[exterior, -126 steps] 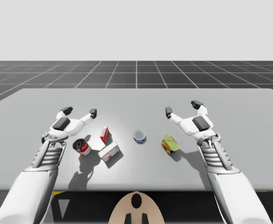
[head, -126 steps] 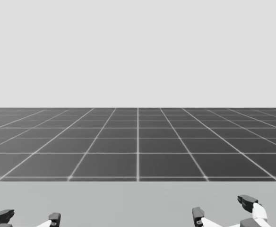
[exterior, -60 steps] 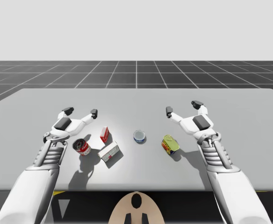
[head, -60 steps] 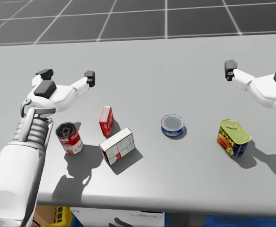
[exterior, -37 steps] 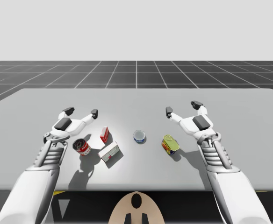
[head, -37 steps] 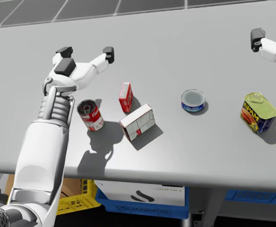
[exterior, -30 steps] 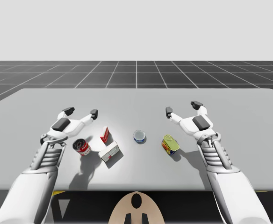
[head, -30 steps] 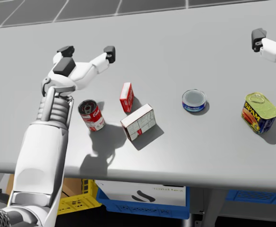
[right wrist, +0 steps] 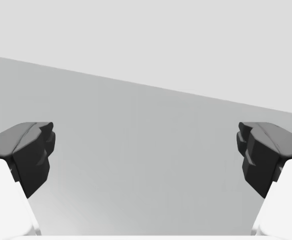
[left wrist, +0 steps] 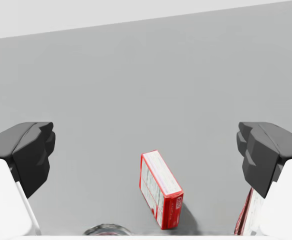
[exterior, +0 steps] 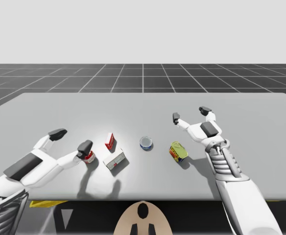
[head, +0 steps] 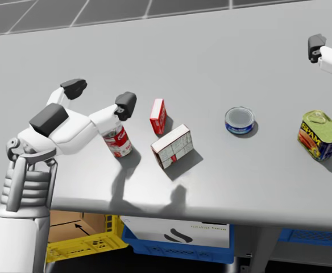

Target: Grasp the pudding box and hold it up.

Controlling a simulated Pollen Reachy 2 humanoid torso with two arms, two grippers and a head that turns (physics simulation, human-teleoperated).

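Note:
A small red box (exterior: 110, 141) (head: 158, 116) stands on edge on the grey table (exterior: 143, 105). Just nearer stands a larger white box with red edges (exterior: 114, 159) (head: 173, 147), also on edge. My left gripper (exterior: 71, 139) (head: 100, 95) is open and hovers raised over a red soup can (head: 117, 141), left of both boxes. In the left wrist view the gripper (left wrist: 147, 145) has the small red box (left wrist: 161, 195) ahead between its spread fingers, not touching it. My right gripper (exterior: 190, 114) (right wrist: 146, 150) is open over bare table at the far right.
A flat blue can (exterior: 146, 143) (head: 239, 120) sits mid-table. A yellow and blue tin (exterior: 178, 151) (head: 321, 135) stands right of it, near my right arm. Blue and yellow crates (head: 171, 236) lie under the table's front edge.
My left arm has drawn back toward the near edge, its gripper now above the soup can. My head has turned down to the table. The right arm barely moved.

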